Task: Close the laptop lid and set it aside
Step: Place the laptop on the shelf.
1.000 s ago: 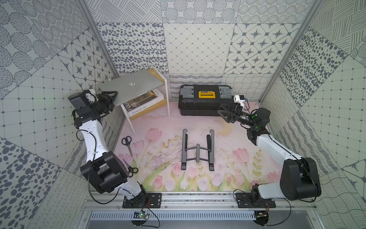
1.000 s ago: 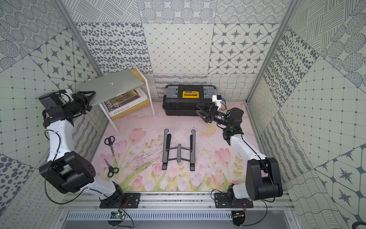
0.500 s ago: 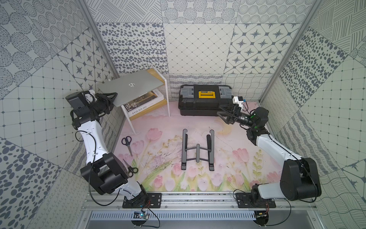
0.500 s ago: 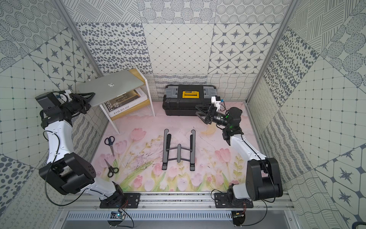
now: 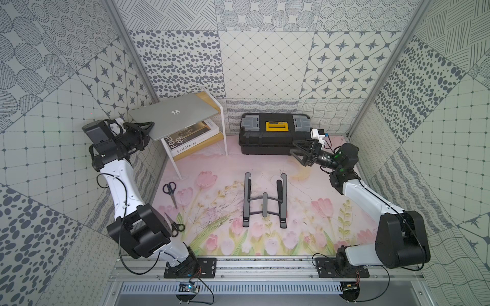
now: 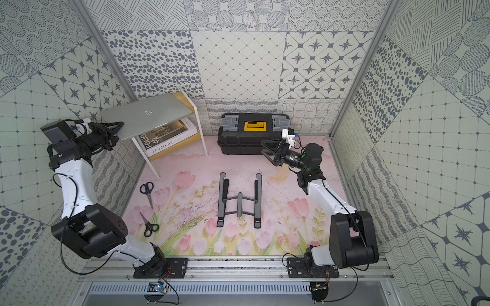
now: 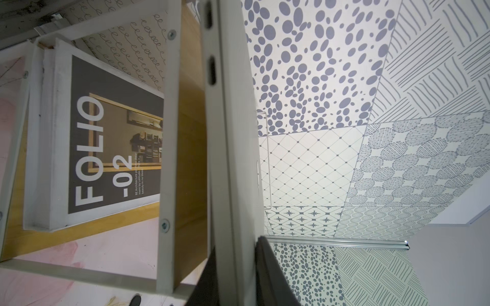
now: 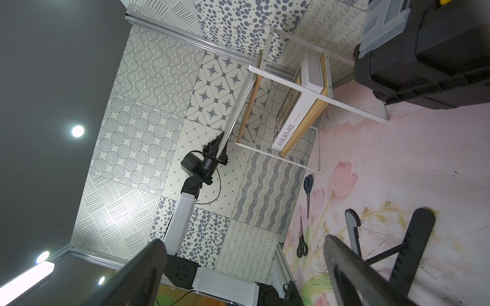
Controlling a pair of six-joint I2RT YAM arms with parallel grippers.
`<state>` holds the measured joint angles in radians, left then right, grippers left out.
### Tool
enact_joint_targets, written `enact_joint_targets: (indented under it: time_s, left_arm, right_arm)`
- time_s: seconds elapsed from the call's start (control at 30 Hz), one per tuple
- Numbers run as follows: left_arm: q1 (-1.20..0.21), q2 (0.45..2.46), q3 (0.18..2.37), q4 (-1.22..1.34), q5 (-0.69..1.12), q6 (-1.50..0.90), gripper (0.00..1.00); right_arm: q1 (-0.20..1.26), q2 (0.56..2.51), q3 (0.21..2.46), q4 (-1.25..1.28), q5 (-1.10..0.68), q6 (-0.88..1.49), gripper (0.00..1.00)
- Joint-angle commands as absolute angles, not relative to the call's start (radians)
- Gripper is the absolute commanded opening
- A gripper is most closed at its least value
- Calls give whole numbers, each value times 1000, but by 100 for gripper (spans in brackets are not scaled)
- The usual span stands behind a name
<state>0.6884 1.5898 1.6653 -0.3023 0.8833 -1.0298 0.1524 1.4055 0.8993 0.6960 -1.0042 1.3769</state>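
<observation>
Lying on the shelf (image 5: 225, 137) with its lid (image 5: 191, 112) down, the laptop (image 5: 169, 124) overhangs toward the left gripper (image 5: 151, 127), which pinches its corner. The right gripper (image 5: 297, 153) hangs wide and empty by the toolbox (image 5: 265, 140). The left gripper's closing looks almost done; it is still tightening on the laptop.

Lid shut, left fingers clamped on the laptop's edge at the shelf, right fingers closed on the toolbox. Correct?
Wrong on the right fingers: they stand wide open, holding nothing, beside the toolbox, as the right wrist view shows. Everything else is correct: the laptop is shut, the left fingers clamped on its edge at the shelf.
</observation>
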Motion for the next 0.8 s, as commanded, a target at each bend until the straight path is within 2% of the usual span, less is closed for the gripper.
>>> enact_joint_targets:
  time_s: [0.0,0.07,0.13,0.27,0.43,0.77]
  left_arm:
    - [694,1591,1699,-240,927,-967,12]
    - [694,1594,1699,-246,928,-963,4]
    - [694,1596,1697,-248,928,-963,0]
    - [703,1589,1675,-212,934,-1010,0]
    - [724,1558,1575,46,986,-1228,0]
    - [759,1516,1506,406,1004,-1538,0]
  right_arm:
    - [159,1378,889,733,-1000,1360,97]
    - [158,1377,886,739,-1000,1363,97]
    - [158,1375,883,742,-1001,1364,97]
    - [158,1380,882,747,-999,1366,97]
    - [158,1388,883,755,-999,1372,97]
    - [160,1384,890,767,-999,1385,97]
